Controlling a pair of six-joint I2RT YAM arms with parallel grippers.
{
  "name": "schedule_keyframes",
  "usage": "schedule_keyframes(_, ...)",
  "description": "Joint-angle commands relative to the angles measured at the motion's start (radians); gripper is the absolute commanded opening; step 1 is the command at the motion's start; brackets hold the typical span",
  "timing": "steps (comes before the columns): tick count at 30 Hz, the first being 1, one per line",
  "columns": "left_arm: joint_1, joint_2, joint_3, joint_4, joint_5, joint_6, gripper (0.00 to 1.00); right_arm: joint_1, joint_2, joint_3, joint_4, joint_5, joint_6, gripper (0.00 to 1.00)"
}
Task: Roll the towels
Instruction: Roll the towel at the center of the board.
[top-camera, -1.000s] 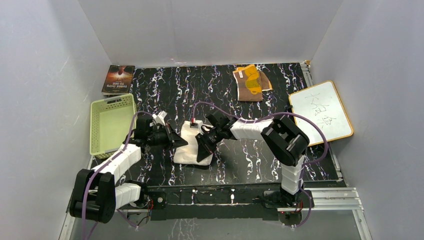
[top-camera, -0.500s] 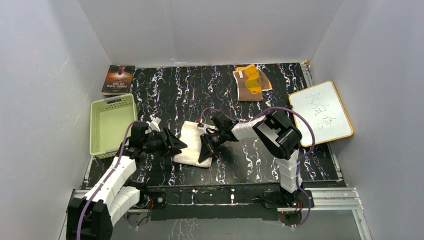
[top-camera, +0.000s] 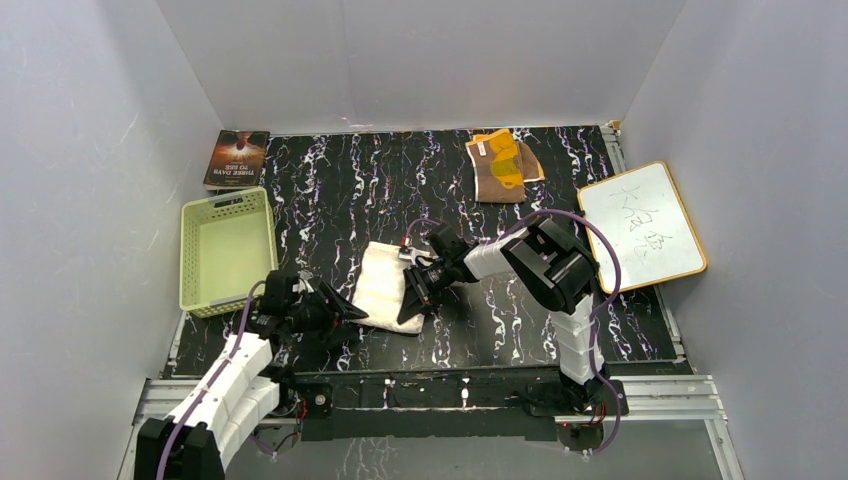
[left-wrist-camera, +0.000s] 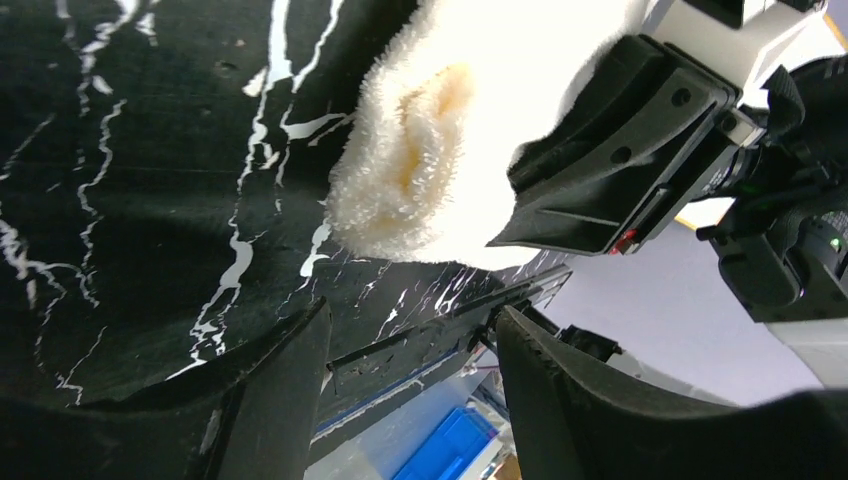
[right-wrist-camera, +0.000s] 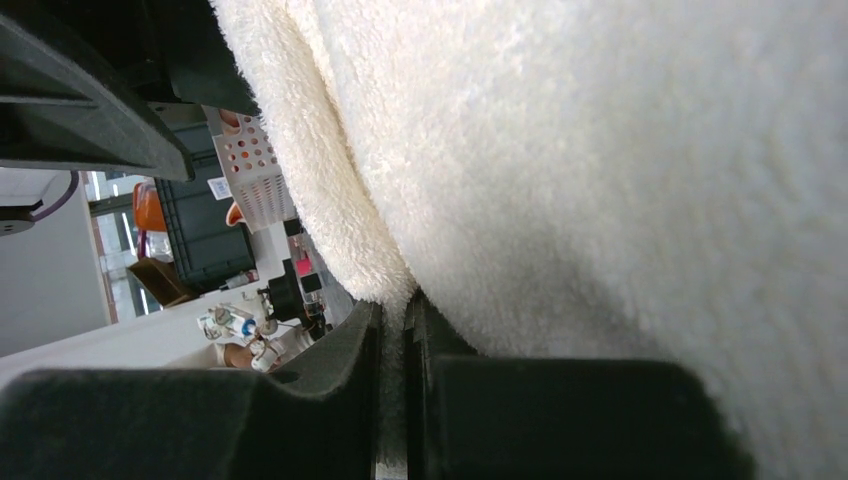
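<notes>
Cream-white terry towel (top-camera: 383, 290) lies folded on the black marbled table (top-camera: 520, 320), near the front edge between the two arms, and there it is: the left gripper (top-camera: 345, 312) has just let go! Its fingers have sprung apart and it has drawn back toward its own base, now just clear of the cloth's near-left corner with nothing between them. From the left wrist you can see the thick fold of the cloth lying free, layers tucked in on themselves. The right gripper (top-camera: 415, 295) stays clenched on the towel's right edge, a thin lip of pile pinched between its pads. I'd say the fold is set and holding, and the left side is freeing itself for a fresh bite to start rolling. Far back, the brown towel with the yellow-orange pattern (top-camera: 503, 165) lies folded flat and untouched, so there's plenty left to do.
</notes>
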Motion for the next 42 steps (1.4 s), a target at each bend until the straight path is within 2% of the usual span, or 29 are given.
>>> schedule_keyframes(1,0.004,-0.037,0.015,-0.085,-0.06,-0.075,0.6,-0.033,0.044,-0.033,-0.016,0.197,-0.062,0.0)
schedule_keyframes(6,0.004,-0.046,-0.031,0.013,-0.146,-0.132,0.61,-0.033,0.045,-0.031,-0.015,0.192,-0.064,0.0)
schedule_keyframes(11,0.003,0.046,-0.073,0.211,-0.134,-0.179,0.59,-0.035,0.044,-0.032,-0.019,0.19,-0.069,0.0)
schedule_keyframes(18,0.004,0.112,-0.068,0.31,-0.141,-0.152,0.57,-0.035,0.046,-0.031,-0.022,0.185,-0.069,0.0)
schedule_keyframes(27,0.004,0.115,-0.128,0.374,-0.126,-0.166,0.45,-0.036,0.051,-0.026,-0.034,0.185,-0.072,0.0)
schedule_keyframes(38,0.001,0.241,-0.138,0.476,-0.093,-0.132,0.44,-0.034,0.058,-0.024,-0.046,0.183,-0.074,0.0)
schedule_keyframes(41,0.002,0.247,-0.137,0.471,-0.093,-0.12,0.32,-0.035,0.057,-0.023,-0.051,0.183,-0.076,0.0)
schedule_keyframes(42,0.002,0.244,-0.135,0.46,-0.095,-0.114,0.19,-0.036,0.057,-0.023,-0.054,0.183,-0.077,0.0)
